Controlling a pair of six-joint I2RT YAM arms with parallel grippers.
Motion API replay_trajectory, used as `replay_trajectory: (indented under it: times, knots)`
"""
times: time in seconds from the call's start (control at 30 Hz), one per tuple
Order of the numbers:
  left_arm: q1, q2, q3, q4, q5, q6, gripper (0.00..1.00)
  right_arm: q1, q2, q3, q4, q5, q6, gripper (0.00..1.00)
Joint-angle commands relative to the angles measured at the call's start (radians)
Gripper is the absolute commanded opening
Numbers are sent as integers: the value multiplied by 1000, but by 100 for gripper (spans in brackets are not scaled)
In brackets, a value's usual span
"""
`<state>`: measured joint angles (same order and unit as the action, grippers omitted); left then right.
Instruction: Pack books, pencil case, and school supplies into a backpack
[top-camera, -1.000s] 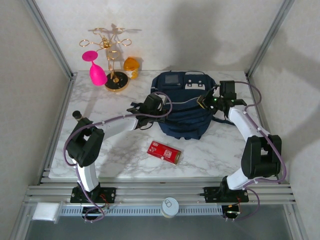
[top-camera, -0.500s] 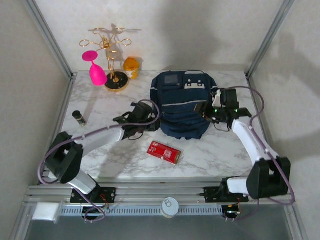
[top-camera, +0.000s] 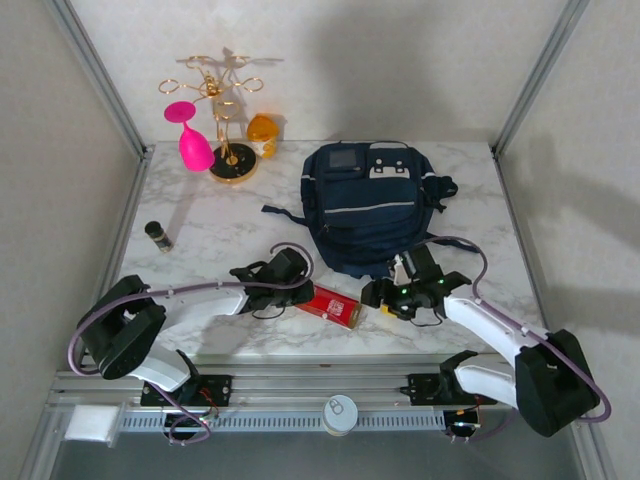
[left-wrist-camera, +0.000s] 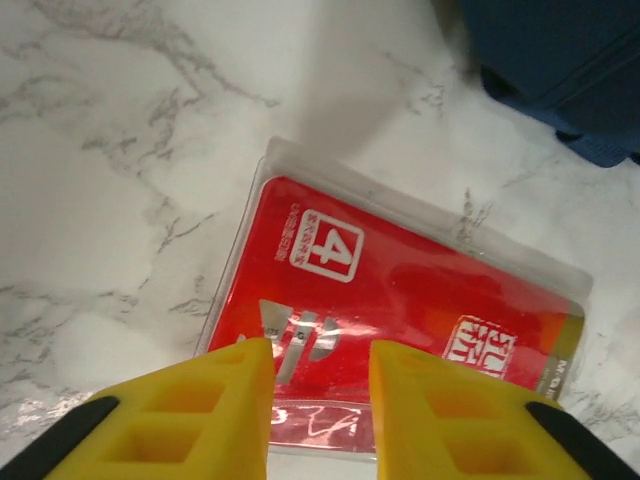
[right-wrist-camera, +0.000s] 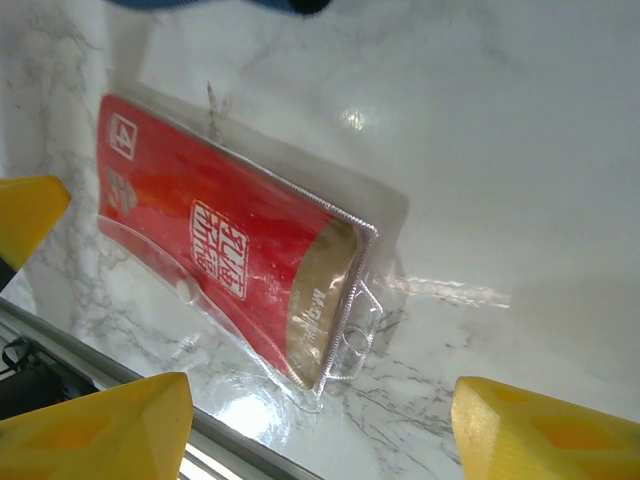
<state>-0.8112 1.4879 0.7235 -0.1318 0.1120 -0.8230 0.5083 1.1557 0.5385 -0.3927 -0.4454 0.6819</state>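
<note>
Both empty, my left gripper (left-wrist-camera: 320, 350), barely parted, and right gripper (right-wrist-camera: 320, 385), spread wide, flank the red box (top-camera: 328, 305) below the backpack (top-camera: 368, 205).

Red box (right-wrist-camera: 220, 250) flat on marble table (right-wrist-camera: 500, 150); right pincer (right-wrist-camera: 320, 420) jaws wide.

red box (left-wrist-camera: 400, 290): glossy clear plastic wrap, crinkled
table (left-wrist-camera: 120, 130): smooth marble-look top, faint sheen
backpack (top-camera: 365, 205): navy cloth, matt
wire stand (top-camera: 233, 167): gold metal, shiny
</note>
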Motion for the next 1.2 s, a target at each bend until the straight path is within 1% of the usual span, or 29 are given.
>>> replay_trajectory:
  times: [0.0,0.03,0.17,0.23,0.33,0.43,0.5,0.6,0.67,0.83,0.97,1.1,1.17]
  knots:
    - [36,27,-37,78,21,-26,22,44,44,-17,122,-5,49,71]
    - [44,42,-34,79,27,-21,19,47,59,-18,134,3,55,72]
    - [57,55,-50,87,-7,-26,11,55,109,-35,227,-16,85,74]
    - [68,59,-76,97,-9,-34,8,60,145,-24,224,1,91,74]
    - [72,66,-119,146,17,-44,5,84,166,-11,237,24,107,75]
    - [75,80,-141,148,9,-51,0,106,197,-9,241,36,131,76]
    - [75,82,-155,152,4,-59,0,117,203,-8,279,6,154,76]
    - [75,88,-163,164,11,-65,0,127,164,-5,353,-39,193,75]
    - [76,90,-168,164,6,-67,0,126,143,-3,380,-63,194,72]
    - [76,97,-168,172,21,-70,0,123,148,-8,354,-66,157,66]
    - [76,98,-168,181,28,-80,0,118,132,-23,375,-93,136,54]
    - [75,99,-161,185,32,-86,0,110,111,-50,404,-100,143,39]
    - [75,100,-156,187,35,-89,0,101,110,-56,409,-102,139,34]
